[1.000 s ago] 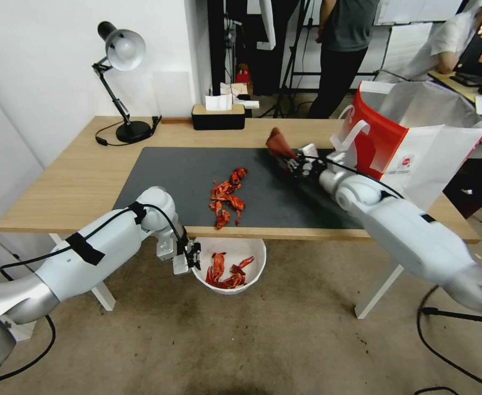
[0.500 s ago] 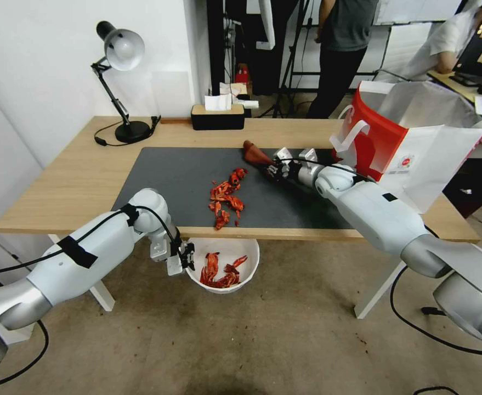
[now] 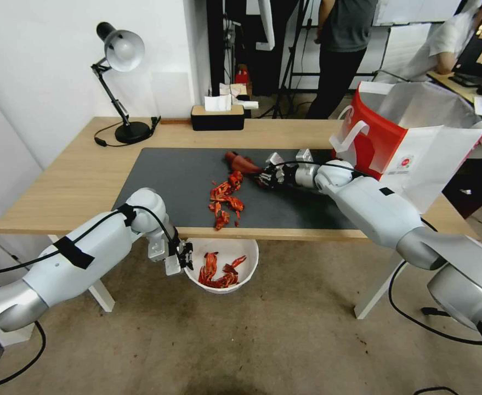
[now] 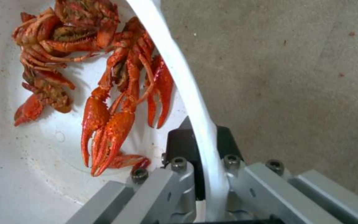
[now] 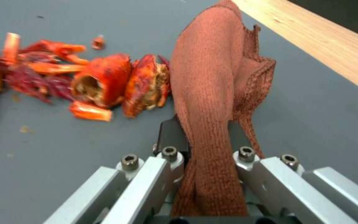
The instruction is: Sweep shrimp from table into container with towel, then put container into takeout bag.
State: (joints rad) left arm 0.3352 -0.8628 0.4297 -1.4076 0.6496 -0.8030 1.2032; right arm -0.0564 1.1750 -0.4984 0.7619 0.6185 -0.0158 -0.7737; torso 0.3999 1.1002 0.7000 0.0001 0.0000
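Towel (image 5: pixel 212 102) clamped lengthwise in right end effector (image 5: pixel 206 137); left end effector (image 4: pixel 204 146) grips container (image 4: pixel 175 62) rim.

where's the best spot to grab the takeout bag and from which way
Probably by the white loop handle on the takeout bag, coming from above: the bag stands upright and open on the table, its panels look wide and thin, and the handle sticks out at the rim.

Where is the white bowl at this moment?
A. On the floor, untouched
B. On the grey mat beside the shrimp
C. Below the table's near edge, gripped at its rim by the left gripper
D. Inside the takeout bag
C: the left gripper pinches the bowl's rim below the table edge.
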